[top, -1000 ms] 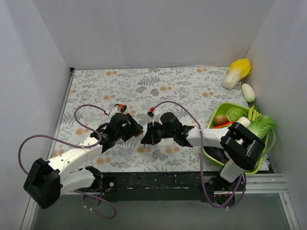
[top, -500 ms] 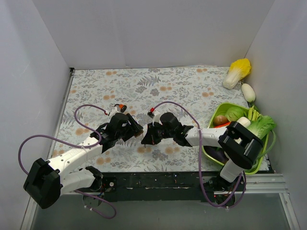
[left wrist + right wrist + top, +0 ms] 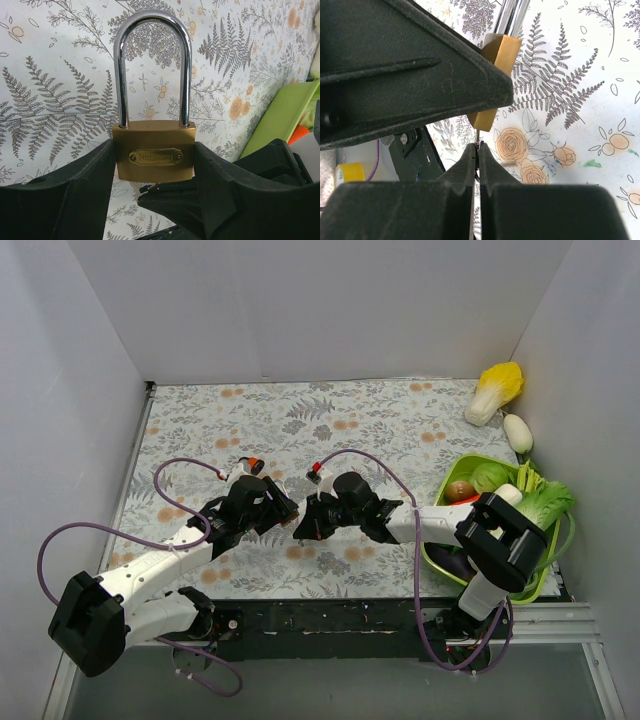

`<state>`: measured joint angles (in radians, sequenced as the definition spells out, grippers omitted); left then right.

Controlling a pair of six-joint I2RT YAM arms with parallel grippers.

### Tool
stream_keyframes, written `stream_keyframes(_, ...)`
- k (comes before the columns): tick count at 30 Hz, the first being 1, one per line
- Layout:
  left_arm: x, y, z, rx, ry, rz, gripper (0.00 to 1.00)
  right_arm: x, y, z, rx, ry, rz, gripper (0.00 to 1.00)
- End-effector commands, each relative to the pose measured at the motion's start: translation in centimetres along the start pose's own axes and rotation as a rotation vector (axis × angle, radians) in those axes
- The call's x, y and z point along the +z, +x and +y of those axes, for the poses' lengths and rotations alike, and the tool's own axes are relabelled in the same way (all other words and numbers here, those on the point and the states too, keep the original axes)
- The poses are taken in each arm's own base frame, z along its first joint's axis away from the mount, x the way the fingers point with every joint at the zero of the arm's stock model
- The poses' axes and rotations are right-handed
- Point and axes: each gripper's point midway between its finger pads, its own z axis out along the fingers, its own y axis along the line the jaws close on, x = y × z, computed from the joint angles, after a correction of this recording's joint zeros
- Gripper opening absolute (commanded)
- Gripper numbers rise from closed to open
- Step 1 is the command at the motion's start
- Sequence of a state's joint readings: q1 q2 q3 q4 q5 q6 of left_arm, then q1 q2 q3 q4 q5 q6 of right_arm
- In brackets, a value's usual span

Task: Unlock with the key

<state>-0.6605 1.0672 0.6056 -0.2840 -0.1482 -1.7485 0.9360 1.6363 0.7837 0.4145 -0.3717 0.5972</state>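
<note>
A brass padlock [image 3: 154, 155] with a closed silver shackle [image 3: 152, 30] is clamped between the fingers of my left gripper [image 3: 154, 165], upright in the left wrist view. In the right wrist view the padlock [image 3: 496, 75] shows edge-on. My right gripper [image 3: 476, 148] is shut on a thin metal key [image 3: 476, 137], whose blade points up into the padlock's underside. In the top view the left gripper [image 3: 281, 510] and the right gripper [image 3: 303, 528] meet tip to tip at the table's middle front; the padlock is partly hidden between them there.
A green tray [image 3: 445, 495] of toy vegetables stands at the right, under the right arm's elbow. A yellow cabbage [image 3: 496, 389] and a white radish [image 3: 517, 432] lie at the back right. Purple cables loop over the floral cloth [image 3: 300, 420].
The right gripper has stayed still with the key. The left arm has stayed still.
</note>
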Motion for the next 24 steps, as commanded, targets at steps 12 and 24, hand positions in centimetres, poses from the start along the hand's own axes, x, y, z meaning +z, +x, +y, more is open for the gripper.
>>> stream_keyframes(12,-1.3,-2.0,-3.1,-0.03,0.104,-0.063,0.0,0.2,-3.0,0.3,-0.031,0.01,-0.074,0.01)
stream_keyframes(24,-1.1,-1.7,-2.7,-0.03,0.099,-0.059,0.0,0.3,-5.4,-0.4,-0.045,0.081,-0.134,0.01)
